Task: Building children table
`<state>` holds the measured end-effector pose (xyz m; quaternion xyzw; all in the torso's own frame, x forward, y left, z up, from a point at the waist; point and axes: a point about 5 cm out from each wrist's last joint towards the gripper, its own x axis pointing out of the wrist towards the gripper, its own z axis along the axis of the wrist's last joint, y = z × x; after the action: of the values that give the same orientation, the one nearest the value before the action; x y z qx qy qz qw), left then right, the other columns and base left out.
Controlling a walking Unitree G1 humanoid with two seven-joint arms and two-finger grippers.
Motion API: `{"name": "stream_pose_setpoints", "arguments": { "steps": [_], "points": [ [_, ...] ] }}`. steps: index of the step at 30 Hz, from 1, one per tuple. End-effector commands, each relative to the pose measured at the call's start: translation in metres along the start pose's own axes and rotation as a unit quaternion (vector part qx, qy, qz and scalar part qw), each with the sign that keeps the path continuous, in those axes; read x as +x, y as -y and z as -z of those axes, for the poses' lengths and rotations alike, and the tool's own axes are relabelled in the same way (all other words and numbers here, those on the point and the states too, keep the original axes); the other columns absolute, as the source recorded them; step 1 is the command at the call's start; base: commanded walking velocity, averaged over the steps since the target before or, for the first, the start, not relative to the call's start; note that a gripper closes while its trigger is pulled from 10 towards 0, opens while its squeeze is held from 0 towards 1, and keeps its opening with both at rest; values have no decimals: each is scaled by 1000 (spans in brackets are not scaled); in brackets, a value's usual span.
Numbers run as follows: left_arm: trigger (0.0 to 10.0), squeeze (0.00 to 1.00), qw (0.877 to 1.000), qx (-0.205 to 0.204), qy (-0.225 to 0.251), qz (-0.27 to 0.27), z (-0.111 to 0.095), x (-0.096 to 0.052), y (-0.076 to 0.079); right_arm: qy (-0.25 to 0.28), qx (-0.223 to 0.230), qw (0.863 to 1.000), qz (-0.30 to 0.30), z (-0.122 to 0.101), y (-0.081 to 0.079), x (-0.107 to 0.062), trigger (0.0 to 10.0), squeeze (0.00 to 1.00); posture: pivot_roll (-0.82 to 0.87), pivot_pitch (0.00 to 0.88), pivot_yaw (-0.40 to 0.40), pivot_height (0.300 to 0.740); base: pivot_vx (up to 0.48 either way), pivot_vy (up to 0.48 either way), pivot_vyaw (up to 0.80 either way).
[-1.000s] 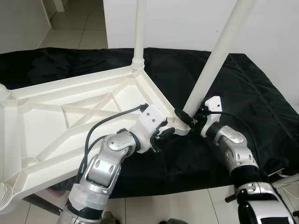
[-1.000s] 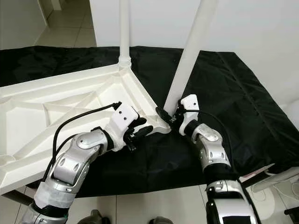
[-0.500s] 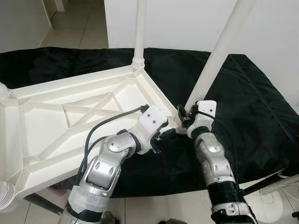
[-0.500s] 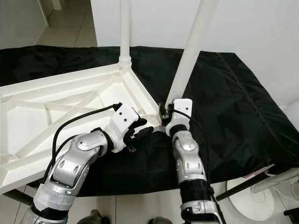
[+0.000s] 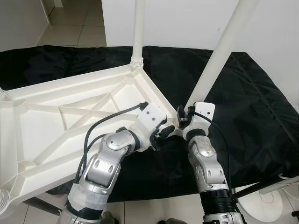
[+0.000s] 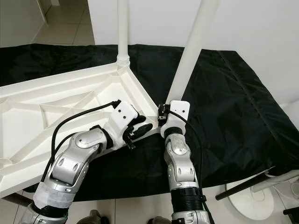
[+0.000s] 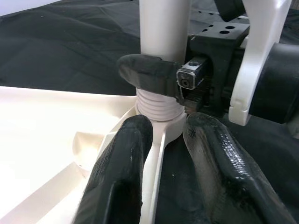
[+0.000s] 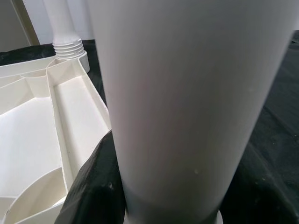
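Left eye view: we see the white plastic tabletop (image 5: 70,116) lying upside down on a black cloth (image 5: 252,107), ribs facing up. One white leg (image 5: 138,28) stands upright in the far corner socket. A second white leg (image 5: 219,53) leans tilted at the near right corner of the tabletop, its lower end at the corner socket.

Our right gripper (image 5: 183,117) is at the base of that tilted leg. In the right wrist view the leg (image 8: 187,107) is right up against the camera with one black finger (image 8: 96,186) pressed to its side, and in the left wrist view a black finger (image 7: 149,77) wraps the leg just above its threaded end (image 7: 159,108). So we read the right gripper as clamped on the tilted leg.

Our left gripper (image 5: 160,134) sits at the same corner, just beside the right one. In the left wrist view its two fingers (image 7: 124,172) are parted and straddle the thin white edge of the tabletop (image 7: 46,140) right below the socket; we can't tell if they squeeze it.

A tiled floor (image 5: 70,32) shows beyond the cloth, and a white wall (image 5: 187,18) behind both legs.
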<state>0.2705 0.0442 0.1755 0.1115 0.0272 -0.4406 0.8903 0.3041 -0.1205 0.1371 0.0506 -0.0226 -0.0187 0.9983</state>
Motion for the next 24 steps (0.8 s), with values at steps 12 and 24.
{"name": "stream_pose_setpoints", "arguments": {
  "steps": [12, 24],
  "points": [
    [10000, 0, 999, 0, 1, -53, 0, 1, -8, -2, 4, 1000, -10, 4, 14, -5, 10000, 1000, -52, 3, -26, 740, 0, 0, 0],
    [10000, 0, 999, -5, 2, -53, 0, 3, -6, 11, -9, 993, -114, 2, 28, -3, 10000, 0, -49, 0, -17, 740, 0, 0, 0]
  ]
}}
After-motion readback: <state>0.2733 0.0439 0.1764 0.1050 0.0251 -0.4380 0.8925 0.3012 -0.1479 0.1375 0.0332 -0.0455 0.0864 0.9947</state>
